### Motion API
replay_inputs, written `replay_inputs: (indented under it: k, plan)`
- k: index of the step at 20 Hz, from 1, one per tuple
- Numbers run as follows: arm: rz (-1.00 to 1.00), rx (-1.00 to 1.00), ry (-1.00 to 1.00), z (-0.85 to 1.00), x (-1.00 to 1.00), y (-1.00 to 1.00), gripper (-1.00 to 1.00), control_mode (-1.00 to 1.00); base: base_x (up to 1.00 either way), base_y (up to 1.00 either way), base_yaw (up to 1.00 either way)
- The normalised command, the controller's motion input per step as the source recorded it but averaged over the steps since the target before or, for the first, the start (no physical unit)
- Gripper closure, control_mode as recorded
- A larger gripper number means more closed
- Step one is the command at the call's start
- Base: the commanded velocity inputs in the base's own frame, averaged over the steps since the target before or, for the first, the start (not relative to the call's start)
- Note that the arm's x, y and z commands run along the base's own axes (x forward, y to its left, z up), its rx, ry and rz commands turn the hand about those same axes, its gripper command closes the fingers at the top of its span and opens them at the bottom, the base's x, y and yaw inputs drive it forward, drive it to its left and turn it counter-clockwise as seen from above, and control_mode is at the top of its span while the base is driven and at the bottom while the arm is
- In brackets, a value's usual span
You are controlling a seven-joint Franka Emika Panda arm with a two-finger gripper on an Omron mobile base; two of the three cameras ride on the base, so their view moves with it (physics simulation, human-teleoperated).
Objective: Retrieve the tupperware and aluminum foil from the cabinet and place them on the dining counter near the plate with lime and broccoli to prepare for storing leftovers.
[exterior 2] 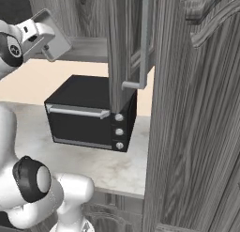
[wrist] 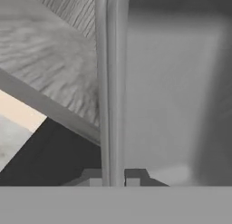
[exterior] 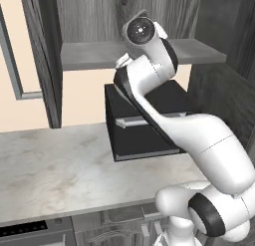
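Cabinet door handle [wrist: 111,82] | pincer [wrist: 113,180] clamped on the tupperware | toaster oven [exterior 2: 91,112] below

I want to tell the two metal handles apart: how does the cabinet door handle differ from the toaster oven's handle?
The cabinet door handle stands vertical on the open wooden door; the toaster oven handle runs horizontal across the black oven's front. The cabinet door handle hangs up at cabinet height; the toaster oven handle sits low, near the counter. The closed gripper is on the tupperware; the oven handle is untouched. Both are plain grey metal bars.
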Motion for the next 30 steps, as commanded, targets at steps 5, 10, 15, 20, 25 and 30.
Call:
replay_inputs:
  k: [5,10,15,20,25,30]
  plan:
    - [0.0,0.02,0.12,-0.29,-1.0,-0.32,1.0,-1.0,0.0,0.0,0.0]
    - [0.0,0.02,0.17,-0.82,-0.88,-0.49,1.0,-1.0,0.0,0.0,0.0]
    - [0.0,0.03,0.26,-0.44,-0.47,-0.33,1.0,-1.0,0.0,0.0,0.0]
    - [0.0,0.02,0.21,-0.17,-0.2,-0.1,1.0,-1.0,0.0,0.0,0.0]
    - [-0.01,0.0,0.03,-0.03,0.03,0.0,1.0,-1.0,0.0,0.0,0.0]
    - [0.0,0.0,0.0,0.0,0.0,0.0,1.0,1.0,-0.62,0.01,0.0]
